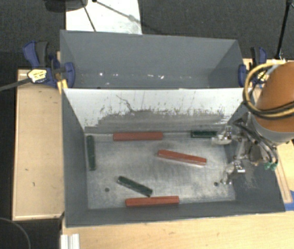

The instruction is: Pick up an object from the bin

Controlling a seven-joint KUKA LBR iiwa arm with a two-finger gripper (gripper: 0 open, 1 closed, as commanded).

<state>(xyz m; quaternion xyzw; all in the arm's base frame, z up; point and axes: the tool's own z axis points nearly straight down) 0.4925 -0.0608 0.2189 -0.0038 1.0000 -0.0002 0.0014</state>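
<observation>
Low at the right end of the grey metal bin [77, 154]: the gripper [225, 158], fingers [228, 174] seemingly spread, nothing between them. Just left of them: a flat red-brown bar [182, 157] mid-floor, long axis left to right with a slight tilt, its near end towards the gap. Close by the rear finger, along the back wall: a short dark green bar [204, 134]. Well apart: a second red-brown bar [138, 136] at the back, a third red-brown bar [152, 201] at the front. Hidden beneath the orange-covered wrist [284, 90]: the bin's right wall and the fingers' upper parts.

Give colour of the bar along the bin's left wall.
Dark green bar, per camera view.
</observation>
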